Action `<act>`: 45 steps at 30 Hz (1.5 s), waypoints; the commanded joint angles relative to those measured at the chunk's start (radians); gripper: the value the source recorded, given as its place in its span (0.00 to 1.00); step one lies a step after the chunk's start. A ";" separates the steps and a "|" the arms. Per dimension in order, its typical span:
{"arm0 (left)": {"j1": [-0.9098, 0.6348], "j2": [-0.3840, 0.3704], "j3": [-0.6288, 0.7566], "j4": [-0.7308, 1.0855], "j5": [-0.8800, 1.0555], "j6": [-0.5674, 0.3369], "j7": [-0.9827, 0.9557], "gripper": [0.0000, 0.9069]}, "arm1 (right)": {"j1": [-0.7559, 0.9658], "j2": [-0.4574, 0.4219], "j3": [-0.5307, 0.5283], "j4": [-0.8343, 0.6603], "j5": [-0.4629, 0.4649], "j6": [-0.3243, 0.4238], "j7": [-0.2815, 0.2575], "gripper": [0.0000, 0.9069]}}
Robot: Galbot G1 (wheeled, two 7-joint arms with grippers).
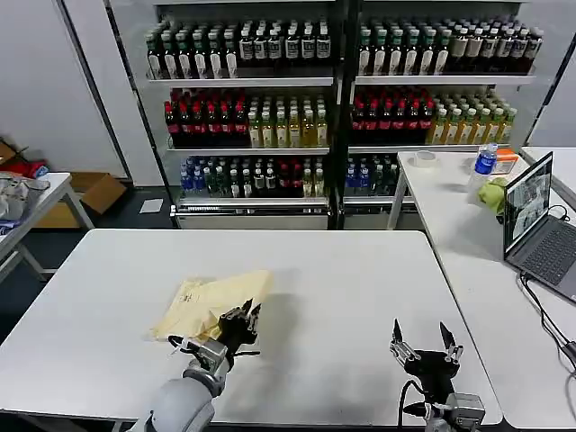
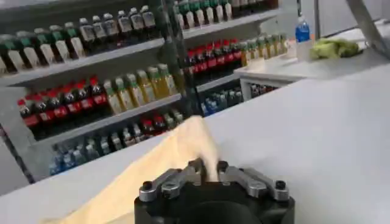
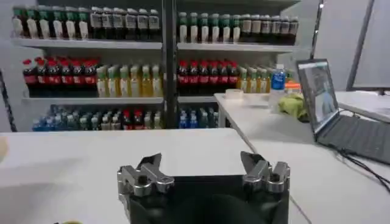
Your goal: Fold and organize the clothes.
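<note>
One shirt [image 1: 216,301], pale cream-yellow, lay folded on the white table [image 1: 342,297], left of centre and toward the near edge. Left gripper [image 1: 241,317] sat at the shirt's near right corner, fingers closed together on a raised edge of the fabric; the left wrist view showed the cloth [image 2: 177,155] pinched up between the two pads. Right gripper [image 1: 424,344] hovered over bare table near the near right edge, well apart from the shirt, fingers spread wide with nothing between them; the right wrist view [image 3: 204,173] confirmed the gap was empty.

Containers: shelves [image 1: 333,81] on the far side held rows of bottles [image 1: 243,126], dark, red, yellow and green by row. Cardboard box [image 1: 97,193] on the floor at far left, contents not visible. Side table [image 1: 468,234] at right carried an open laptop [image 1: 535,225], a blue-capped bottle [image 1: 486,162], a tape roll [image 1: 425,158] and a yellow-green bundle [image 1: 493,193].
</note>
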 commanded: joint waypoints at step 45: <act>0.443 -0.009 -0.545 -0.418 -0.495 -0.003 -0.036 1.00 | 0.665 0.358 -0.369 -0.583 0.656 -0.172 0.204 1.00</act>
